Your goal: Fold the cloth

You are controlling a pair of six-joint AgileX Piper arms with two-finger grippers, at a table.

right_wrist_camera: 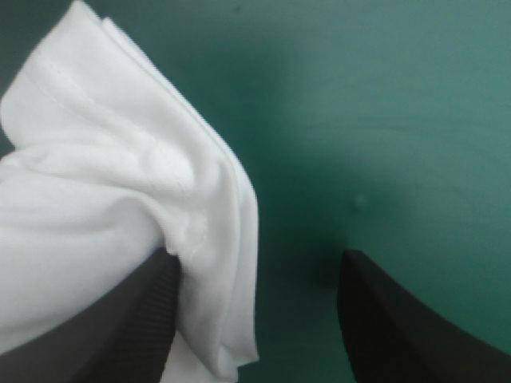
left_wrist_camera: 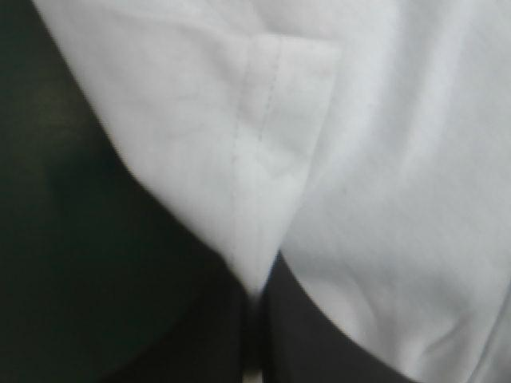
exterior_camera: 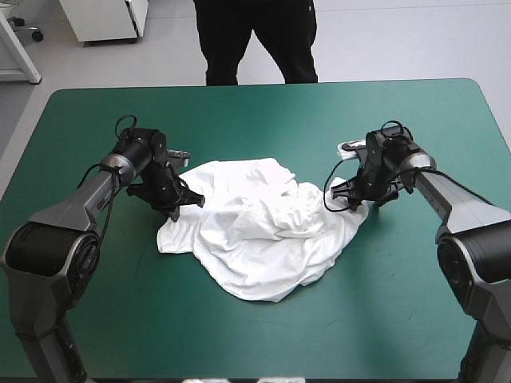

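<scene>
While the left gripper (left_wrist_camera: 254,297) is pinching the T-shirt (exterior_camera: 263,239) hem, the right gripper (right_wrist_camera: 259,259) is half open and closing at the cloth's edge.

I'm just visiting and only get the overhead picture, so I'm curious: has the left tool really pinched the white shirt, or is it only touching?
Observer: Pinched. Its wrist view shows the left tool shut on a stitched hem of the T-shirt.
Operator: And the right tool?
Observer: The right tool is open; a fold of shirt rests against one finger, with bare teal-green cover beside the other.
</scene>
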